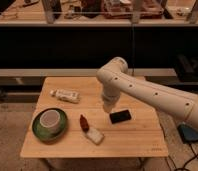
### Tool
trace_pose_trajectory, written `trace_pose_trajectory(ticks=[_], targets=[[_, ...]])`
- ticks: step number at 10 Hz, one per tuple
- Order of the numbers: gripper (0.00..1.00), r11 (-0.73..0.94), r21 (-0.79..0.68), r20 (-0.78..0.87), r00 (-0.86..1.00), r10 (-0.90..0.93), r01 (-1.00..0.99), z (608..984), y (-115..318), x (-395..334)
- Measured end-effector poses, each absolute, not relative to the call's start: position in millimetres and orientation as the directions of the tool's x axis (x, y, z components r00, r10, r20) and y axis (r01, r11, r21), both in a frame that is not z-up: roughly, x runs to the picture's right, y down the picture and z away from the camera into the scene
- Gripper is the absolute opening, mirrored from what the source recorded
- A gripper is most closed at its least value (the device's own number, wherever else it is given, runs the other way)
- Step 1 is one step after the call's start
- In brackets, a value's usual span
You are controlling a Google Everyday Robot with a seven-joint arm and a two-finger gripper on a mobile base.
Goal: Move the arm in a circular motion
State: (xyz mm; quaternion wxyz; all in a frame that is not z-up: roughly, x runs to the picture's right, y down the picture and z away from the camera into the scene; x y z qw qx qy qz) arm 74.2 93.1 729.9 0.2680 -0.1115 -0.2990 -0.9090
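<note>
The arm is cream-white with small dark dots. It reaches in from the right edge over a wooden table. Its rounded elbow stands above the table's back middle. From the elbow a short segment drops straight down to the gripper, which hangs well above the tabletop near the centre, immediately left of a black rectangular object. Nothing can be seen in the gripper.
On the table lie a white tube at back left, a green plate holding a white bowl at front left, a red-brown item and a white packet. Dark shelving runs behind. A bluish base sits on the floor at right.
</note>
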Motion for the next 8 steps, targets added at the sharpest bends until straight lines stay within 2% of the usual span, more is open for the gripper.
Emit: trace_pose_trajectory(ticks=[2,6,8], targets=[[0.41,-0.693,0.526,0.324,-0.869,-0.373,0.493,713.7,101.0,82.1],[0.41,-0.680,0.512,0.338,-0.851,-0.402,0.525,721.3,94.5,73.4],[0.41,-0.700,0.546,0.306,-0.887,-0.346,0.461,714.2,106.5,62.3]])
